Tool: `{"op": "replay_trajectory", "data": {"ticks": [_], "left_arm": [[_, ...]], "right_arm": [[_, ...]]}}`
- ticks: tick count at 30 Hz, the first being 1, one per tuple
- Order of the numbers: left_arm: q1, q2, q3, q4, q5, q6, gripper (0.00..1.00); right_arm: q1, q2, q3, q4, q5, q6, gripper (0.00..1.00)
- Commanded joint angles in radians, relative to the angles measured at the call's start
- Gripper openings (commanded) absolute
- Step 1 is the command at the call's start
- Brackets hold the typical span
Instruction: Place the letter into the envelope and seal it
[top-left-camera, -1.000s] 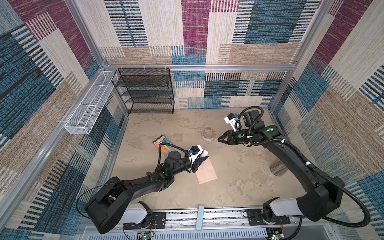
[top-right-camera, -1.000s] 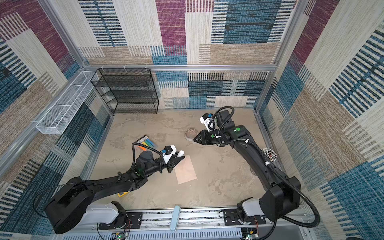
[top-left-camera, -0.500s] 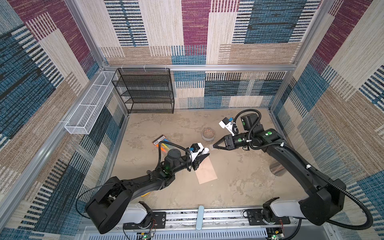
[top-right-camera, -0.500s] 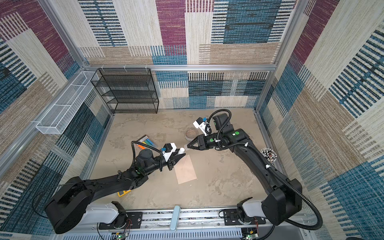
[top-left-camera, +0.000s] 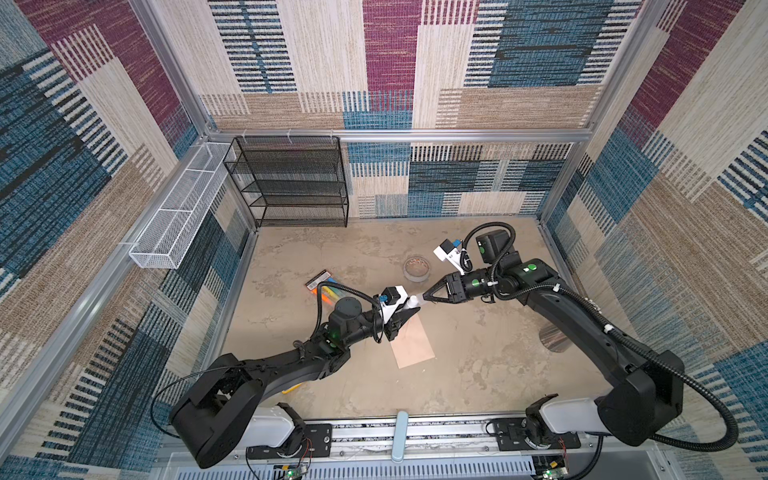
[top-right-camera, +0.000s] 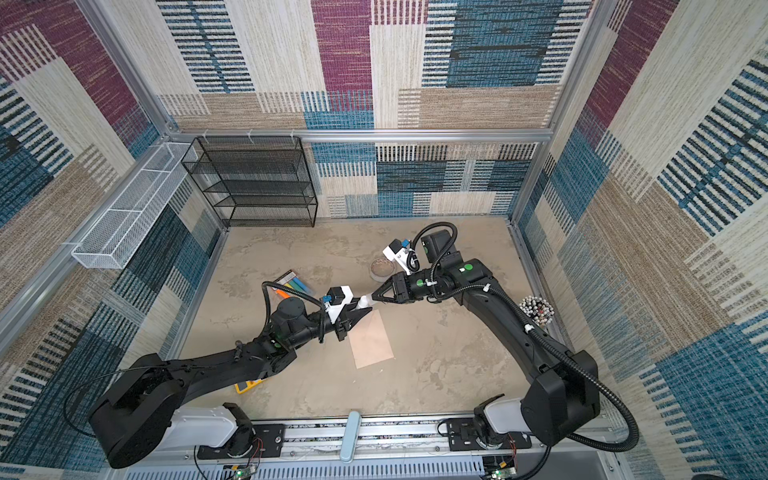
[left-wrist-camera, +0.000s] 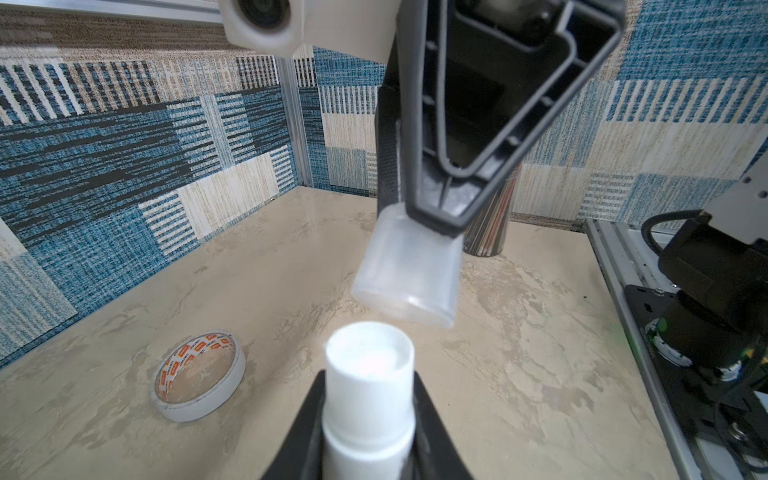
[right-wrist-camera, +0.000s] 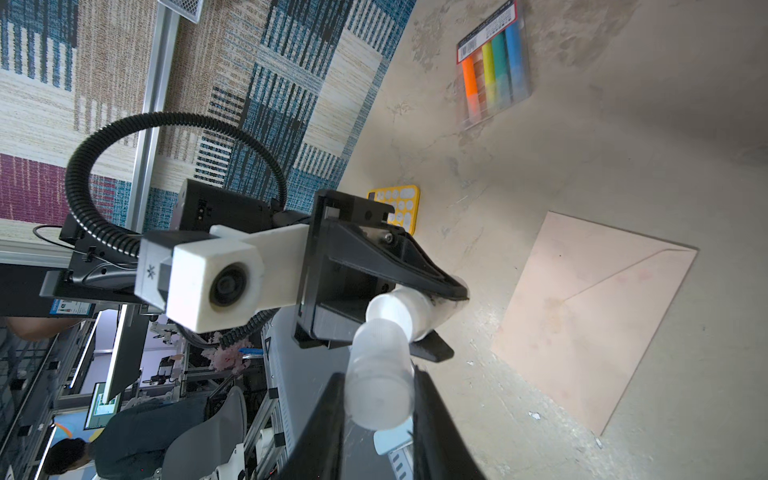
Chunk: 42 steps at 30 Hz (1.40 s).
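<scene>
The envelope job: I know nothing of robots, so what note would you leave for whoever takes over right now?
The left gripper is shut on an uncapped glue stick. The right gripper is shut on its clear cap, just off the stick's tip. The envelope lies flat, flap down. The letter is out of sight, probably inside. Left to do: cap the stick, put it down, check the seal.

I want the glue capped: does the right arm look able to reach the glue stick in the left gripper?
Likely yes: the right gripper, holding the cap, is at the glue stick's open end, with nothing between them.
</scene>
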Motion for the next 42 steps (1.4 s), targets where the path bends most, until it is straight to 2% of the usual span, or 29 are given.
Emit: {"op": "replay_trajectory", "data": {"ticks": [1, 17, 28, 42], "left_arm": [[-0.001, -0.001, 0.004, 0.054, 0.012, -0.017, 0.0], [-0.002, -0.016, -0.005, 0.063, 0.016, -0.024, 0.0], [-0.006, 0.015, 0.009, 0.071, 0.036, -0.03, 0.0], [-0.009, 0.027, 0.031, 0.056, 0.046, -0.026, 0.0]], "right_arm": [[0.006, 0.005, -0.002, 0.032, -0.009, 0.009, 0.28], [0.009, 0.015, 0.012, 0.028, 0.05, 0.016, 0.28], [0.032, 0.034, 0.041, 0.033, 0.002, 0.025, 0.27], [0.071, 0.05, 0.073, 0.003, 0.029, 0.017, 0.27]]}}
